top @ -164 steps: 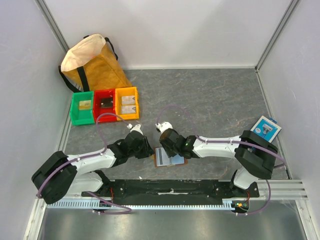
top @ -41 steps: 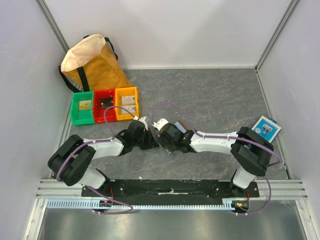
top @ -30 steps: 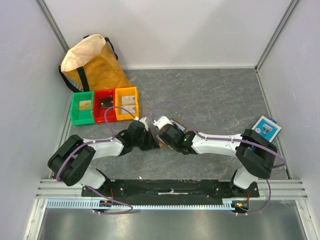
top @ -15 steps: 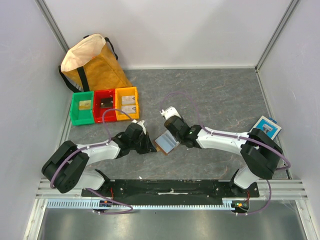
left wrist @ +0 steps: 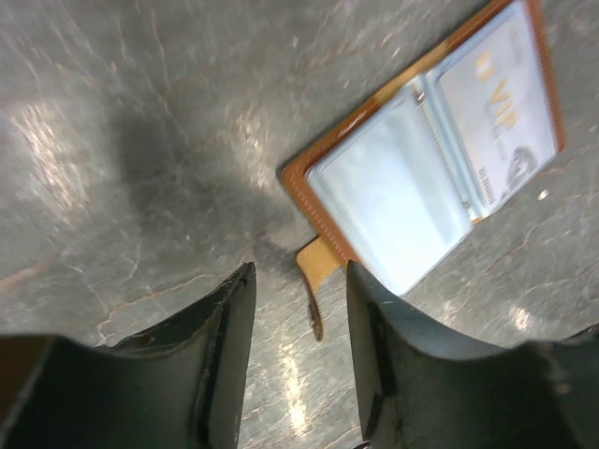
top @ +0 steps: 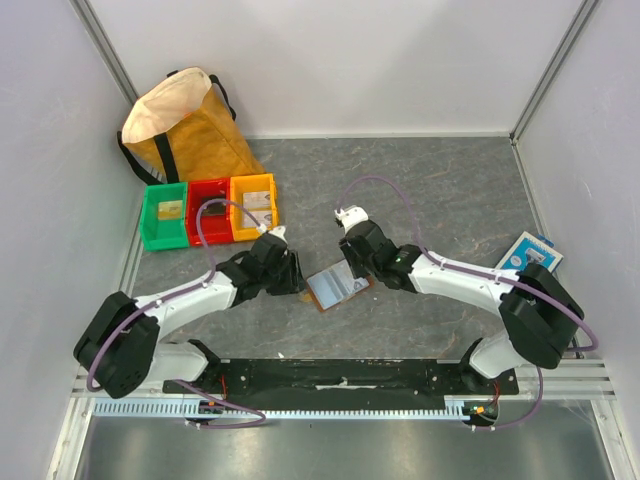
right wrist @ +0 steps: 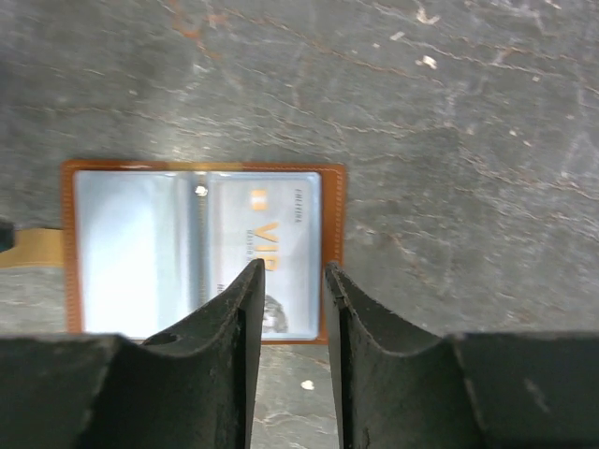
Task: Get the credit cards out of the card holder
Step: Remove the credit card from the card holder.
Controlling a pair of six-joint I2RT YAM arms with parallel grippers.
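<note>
1. The wallet [top: 337,288] lies open and flat on the grey table [top: 440,190], pale inside facing up. It sits between the two grippers, near the arms' side of the table.
2. The left gripper [left wrist: 298,281] hangs low at the wallet's tab end, its jaws moderately apart and gripping nothing. The brown tab [left wrist: 314,267] rests on the table in line with the gap between the fingertips.
3. The right gripper [right wrist: 288,276] hovers over the wallet's other half, jaws parted only narrowly with nothing clamped. Whether its tips touch the sleeve cannot be told.
4. A whitish card [right wrist: 271,234] with gold "VIP" lettering sits in the clear pocket under that gripper.
5. Green [top: 165,217], red [top: 210,210] and yellow [top: 254,205] bins stand in a row at far left, beside a brown bag [top: 185,125]. A blue-and-white packet [top: 530,255] lies by the right wall, well apart from the wallet.
</note>
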